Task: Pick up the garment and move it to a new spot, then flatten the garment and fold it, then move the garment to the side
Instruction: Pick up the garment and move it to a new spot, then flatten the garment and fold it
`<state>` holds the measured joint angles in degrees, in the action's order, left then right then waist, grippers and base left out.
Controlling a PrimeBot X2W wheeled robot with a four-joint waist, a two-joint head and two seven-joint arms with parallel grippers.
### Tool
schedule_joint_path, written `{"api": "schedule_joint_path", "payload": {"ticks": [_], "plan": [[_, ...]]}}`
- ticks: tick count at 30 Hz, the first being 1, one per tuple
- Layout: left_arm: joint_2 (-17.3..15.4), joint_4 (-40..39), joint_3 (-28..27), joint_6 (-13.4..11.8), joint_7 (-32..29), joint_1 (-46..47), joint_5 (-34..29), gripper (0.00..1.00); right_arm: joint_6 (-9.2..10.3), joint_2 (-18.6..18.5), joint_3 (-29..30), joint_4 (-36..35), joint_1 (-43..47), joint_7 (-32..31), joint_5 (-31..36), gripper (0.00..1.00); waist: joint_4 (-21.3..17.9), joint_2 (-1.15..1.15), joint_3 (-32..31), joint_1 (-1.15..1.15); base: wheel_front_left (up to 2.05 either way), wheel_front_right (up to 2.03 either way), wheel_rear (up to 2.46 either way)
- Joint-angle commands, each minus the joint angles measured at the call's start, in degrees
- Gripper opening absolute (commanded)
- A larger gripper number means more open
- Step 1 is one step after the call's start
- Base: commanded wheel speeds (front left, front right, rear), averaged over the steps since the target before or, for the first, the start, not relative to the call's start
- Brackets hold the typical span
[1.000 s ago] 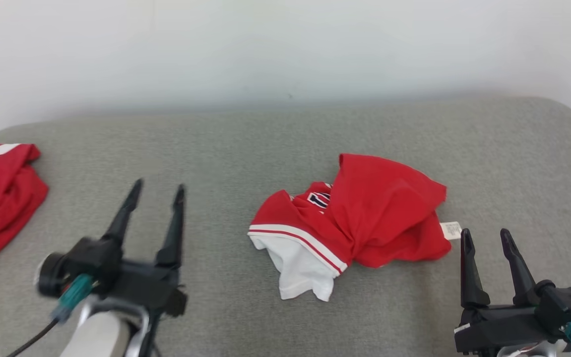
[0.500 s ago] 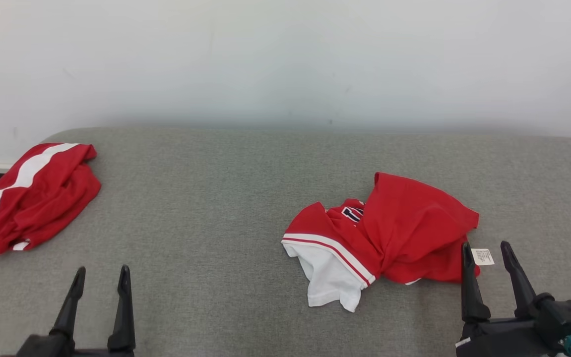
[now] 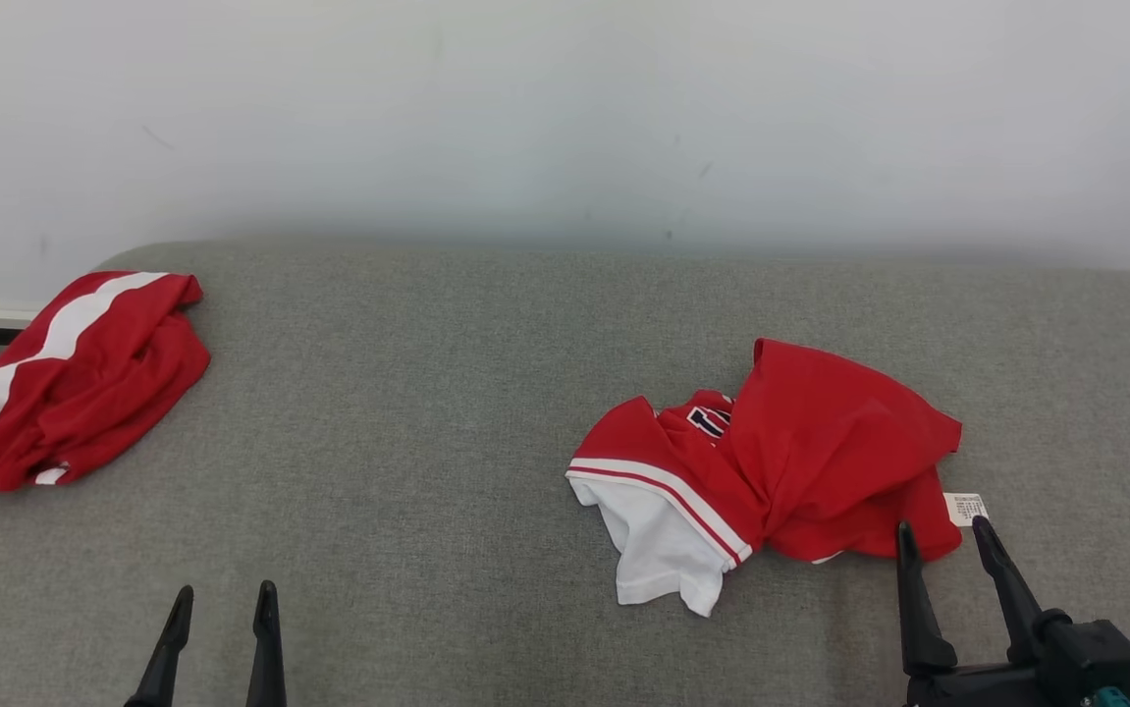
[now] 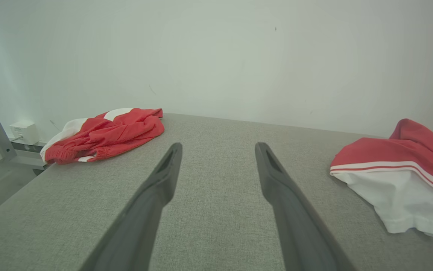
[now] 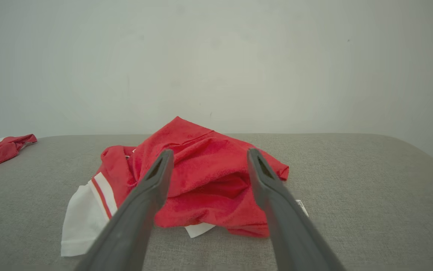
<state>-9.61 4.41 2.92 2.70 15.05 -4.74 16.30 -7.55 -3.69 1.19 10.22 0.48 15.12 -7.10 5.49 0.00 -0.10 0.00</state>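
Right jaws: we see them spread wide and empty, their two dark fingers (image 3: 913, 609) aimed at the garment (image 3: 800, 462) from its near right corner.
Right jaws, contact: in the head view one fingertip overlaps the garment's red hem, and we cannot tell whether it touches the cloth.
Right wrist view: the fingers (image 5: 146, 203) frame the garment (image 5: 201, 180), with its red folds showing in the gap between them.
Left jaws: these are also spread and hold nothing, and their fingers (image 3: 265, 648) sit well to the left of the garment and nearer to us than it.
Left wrist view: the fingers (image 4: 156, 195) point over bare grey cloth, left of the garment (image 4: 397, 177).
Garment: we see a crumpled red heap with a white flap on its near left side, edged by red and white stripes. A bit of dark blue print peeks from the folds near its far left.
Label: a small white tag (image 3: 965, 508) sticks out at the garment's near right edge, just beside the right fingertips.
Surface: the grey woven surface (image 3: 407, 442) carries the garment and runs out from it on every side.
Second garment: a red bundle with a white band (image 3: 83, 383) lies well apart from the garment, far to its left.
Wall: a pale wall (image 3: 565, 118) rises behind the garment.
White box: a small box (image 4: 22, 131) sits low against the wall, farther left of the garment than the red bundle (image 4: 107, 131).
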Motion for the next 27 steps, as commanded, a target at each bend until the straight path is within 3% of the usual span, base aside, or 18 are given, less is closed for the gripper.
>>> {"api": "schedule_joint_path", "payload": {"ticks": [1, 12, 27], "plan": [[0.4, 0.4, -0.5, 0.5, 0.2, -0.5, -0.8, 1.00, 0.12, -0.3, -0.3, 0.3, 0.8, 0.1, 0.2, 1.00, -0.1, 0.00, 0.0, 0.00, 0.00, 0.00, 0.00], [2.5, 2.3, -3.1, 2.8, 0.2, -0.6, -4.3, 1.00, 0.12, -0.4, -1.6, 1.4, -0.1, 0.1, 1.1, 1.00, -1.0, 0.00, 0.4, 0.00, 0.00, 0.00, 0.00], [3.7, 3.1, -4.8, 4.2, 0.2, 0.0, -6.3, 1.00, 0.12, -0.2, -1.6, 1.6, -0.1, 0.1, 0.8, 1.00, -1.2, 0.00, 0.2, 0.00, 0.00, 0.00, 0.00]]}}
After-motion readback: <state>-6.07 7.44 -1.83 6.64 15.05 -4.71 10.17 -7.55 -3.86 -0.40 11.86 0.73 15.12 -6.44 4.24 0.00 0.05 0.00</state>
